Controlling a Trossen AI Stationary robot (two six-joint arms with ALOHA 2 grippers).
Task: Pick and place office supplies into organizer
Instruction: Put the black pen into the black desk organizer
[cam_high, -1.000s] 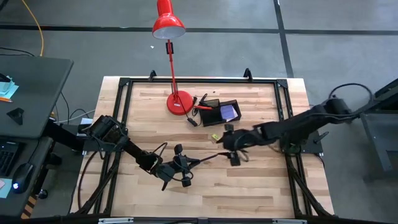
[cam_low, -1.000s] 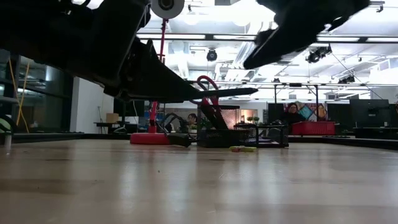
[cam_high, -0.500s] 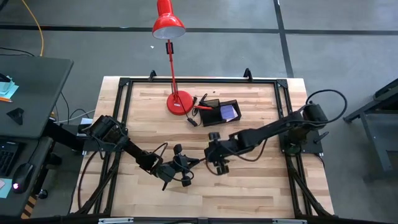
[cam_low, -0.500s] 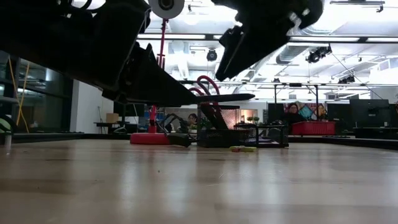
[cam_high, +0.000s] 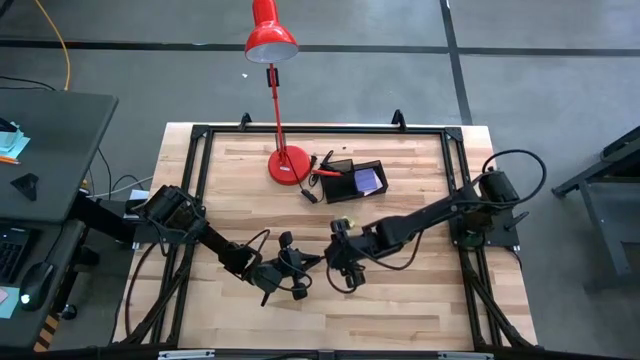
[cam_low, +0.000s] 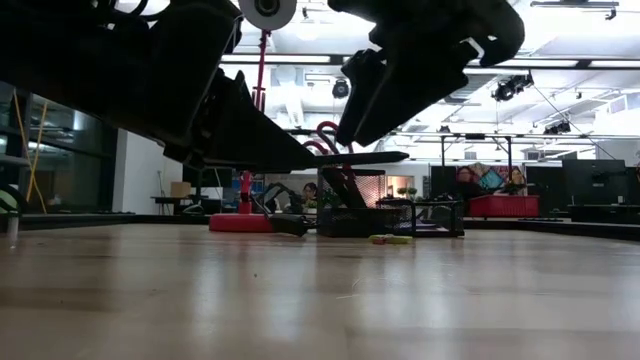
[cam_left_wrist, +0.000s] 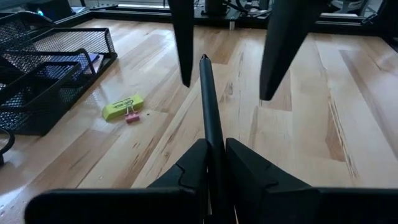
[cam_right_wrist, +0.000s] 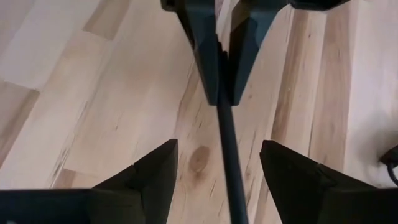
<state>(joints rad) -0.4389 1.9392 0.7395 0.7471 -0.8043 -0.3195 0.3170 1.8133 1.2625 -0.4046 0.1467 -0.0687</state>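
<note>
Dark pen clenched in left pincer, right pincer newly astride it, spread apart.

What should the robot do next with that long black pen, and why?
Probably close the right claw on the thin black pen. The left claw is shut on one end and holds it above the wooden table, while the right claw's open fingers already sit either side of the free end.

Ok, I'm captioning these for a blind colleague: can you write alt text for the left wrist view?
The left tool grips a thin dark pen pointing forward over the wooden table, its tip between the right tool's open fingers hanging from above. Off to one side lie a yellow piece and the black mesh organizer.
</note>
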